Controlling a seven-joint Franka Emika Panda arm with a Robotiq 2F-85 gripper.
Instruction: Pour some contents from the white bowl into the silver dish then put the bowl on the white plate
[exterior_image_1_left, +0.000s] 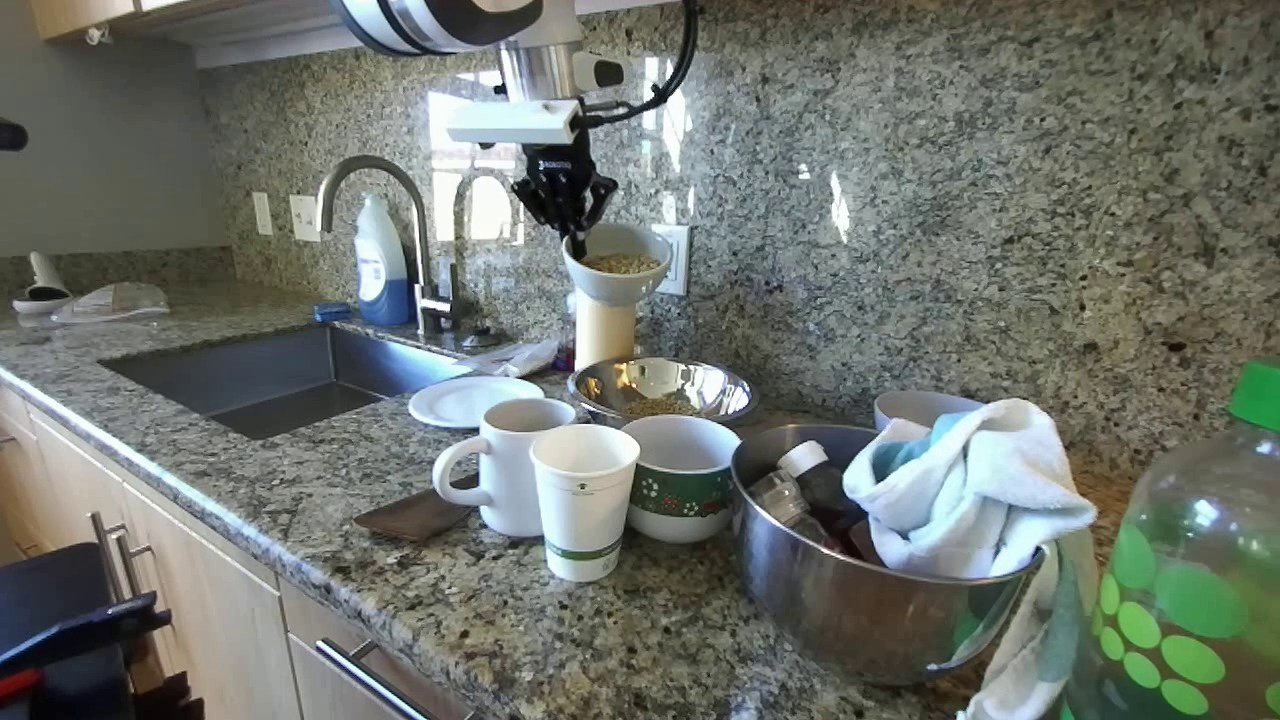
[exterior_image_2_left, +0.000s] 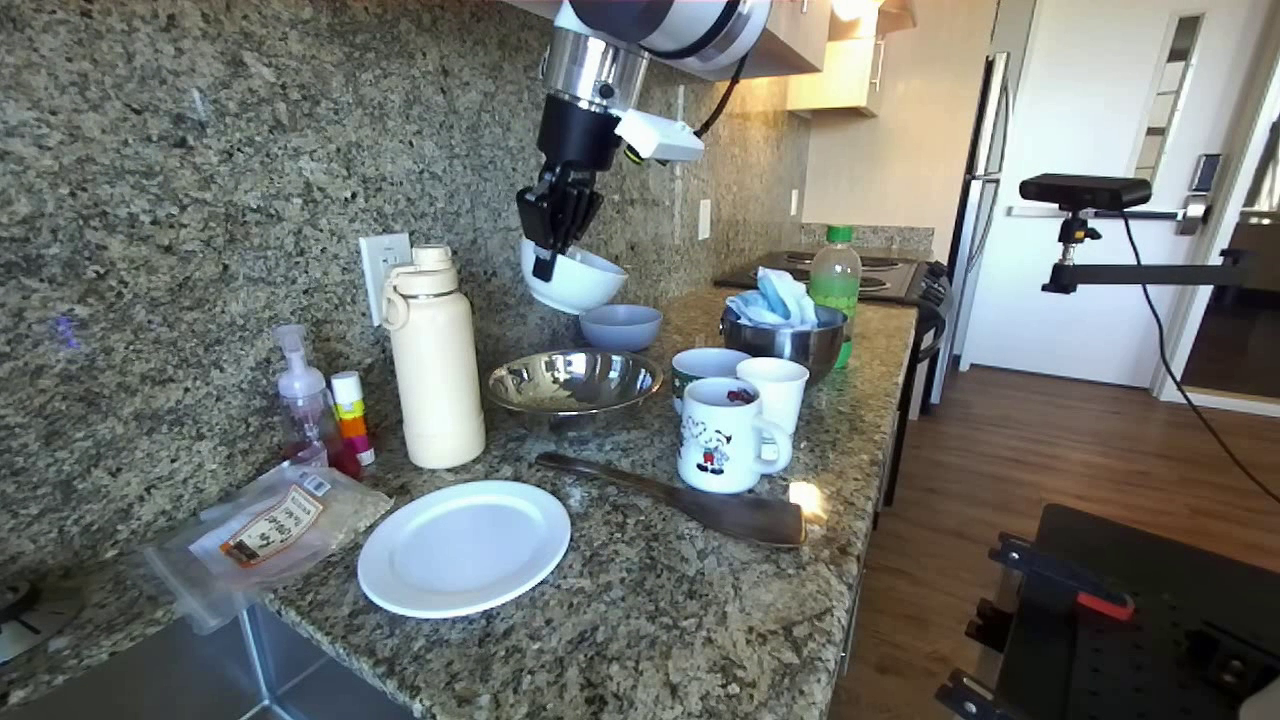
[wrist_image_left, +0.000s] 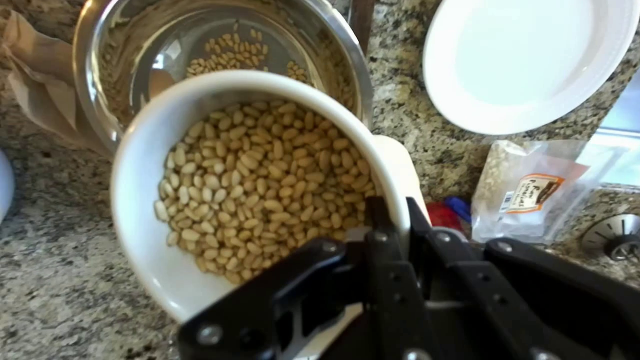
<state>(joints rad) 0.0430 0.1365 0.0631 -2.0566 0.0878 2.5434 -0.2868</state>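
Gripper (wrist_image_left: 398, 215) clamped on white bowl (exterior_image_2_left: 580, 285) (pale kernels (wrist_image_left: 265, 190) inside, I see), aloft near the back edge of the counter (exterior_image_2_left: 690, 620), silver dish (exterior_image_1_left: 712, 388) lower, white plate (exterior_image_2_left: 465, 550) near corner by sink (exterior_image_1_left: 250, 365).

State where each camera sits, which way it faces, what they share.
Exterior view: near the green-capped bottle, facing sink and backsplash; arm and gripper show.
Exterior view: by the sink, facing the stovetop; arm and gripper show.
Wrist view: on the arm, looking down into the white bowl; gripper shows.
All three share the silver dish and white plate.
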